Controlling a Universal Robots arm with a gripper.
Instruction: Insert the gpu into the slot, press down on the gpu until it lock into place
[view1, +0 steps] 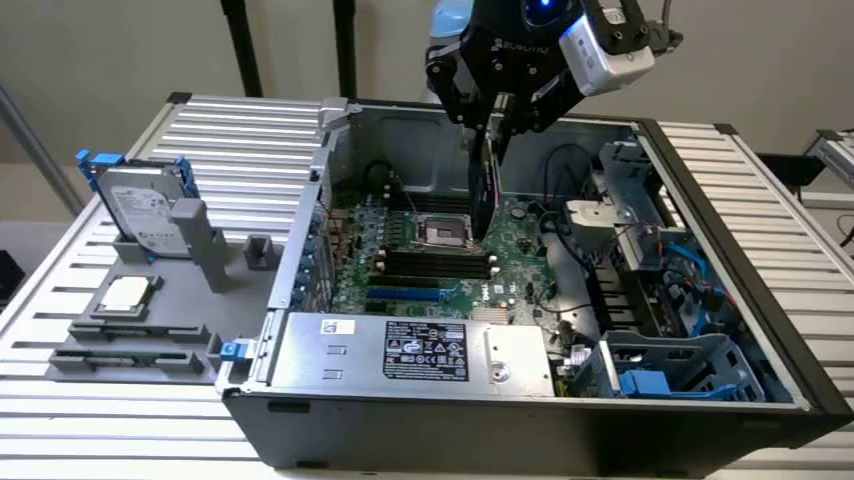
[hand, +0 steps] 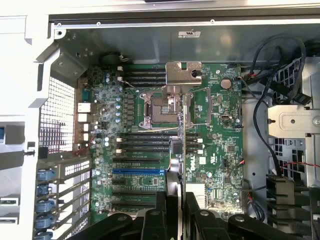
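robot arm's gripper (view1: 498, 122) clamps the gpu (view1: 486, 200) by its upper edge, holding the card on edge above the motherboard (view1: 350, 262) inside an open computer case (view1: 400, 430); the blue slot (view1: 404, 295) lies on the motherboard, apart from the card.

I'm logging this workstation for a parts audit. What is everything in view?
computer case: one, black, open, on the slatted table
motherboard: one, green, inside the case
slot: one, blue, on the motherboard, empty
power supply: one, silver, inside the case
hard drive: one, silver, upright in grey stand, exterior view's left
gpu: one, dark, held edge-on above the motherboard
end effector: one, black, shut on the gpu
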